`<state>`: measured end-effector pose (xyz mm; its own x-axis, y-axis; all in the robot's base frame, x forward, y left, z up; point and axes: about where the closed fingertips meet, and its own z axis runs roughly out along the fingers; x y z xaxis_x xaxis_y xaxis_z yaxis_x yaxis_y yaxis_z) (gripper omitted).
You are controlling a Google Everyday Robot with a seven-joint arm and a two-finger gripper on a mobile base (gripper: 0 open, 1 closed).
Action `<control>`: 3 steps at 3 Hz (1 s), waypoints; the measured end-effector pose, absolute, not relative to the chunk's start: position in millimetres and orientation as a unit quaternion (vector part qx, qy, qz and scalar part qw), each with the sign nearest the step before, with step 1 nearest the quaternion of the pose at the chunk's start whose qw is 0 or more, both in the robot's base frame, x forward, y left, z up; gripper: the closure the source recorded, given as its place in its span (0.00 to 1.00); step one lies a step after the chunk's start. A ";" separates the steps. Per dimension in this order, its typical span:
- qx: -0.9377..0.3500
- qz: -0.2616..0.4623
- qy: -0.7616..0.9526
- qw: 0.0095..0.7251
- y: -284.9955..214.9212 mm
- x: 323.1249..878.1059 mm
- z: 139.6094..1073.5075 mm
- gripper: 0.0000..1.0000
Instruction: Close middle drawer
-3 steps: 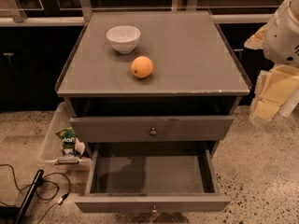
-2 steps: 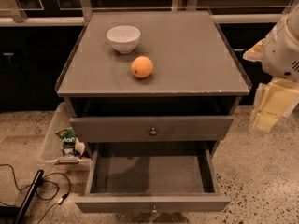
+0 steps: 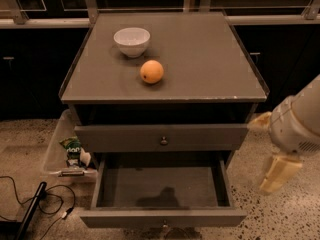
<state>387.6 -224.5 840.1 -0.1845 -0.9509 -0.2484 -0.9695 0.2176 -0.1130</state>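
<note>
Fingers (image 3: 278, 173) of the gripper (image 3: 260, 155) spread apart, empty, right of the open middle drawer (image 3: 162, 217). Bowl (image 3: 132, 40) and orange (image 3: 151, 71) sit on the grey surface (image 3: 210, 59) above a speckled floor (image 3: 282, 216).

End effector (image 3: 263, 155) right of middle drawer (image 3: 160, 188)

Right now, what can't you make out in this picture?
- Claw, right of the cabinet, near the middle drawer: the camera view's right edge cuts off its arm.
- Middle drawer's back: hidden under the upper drawer.
- Packet in the floor bin: label too small to read.
</note>
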 end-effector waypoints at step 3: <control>-0.624 0.077 0.769 0.114 -234.2 357.7 752.3 0.88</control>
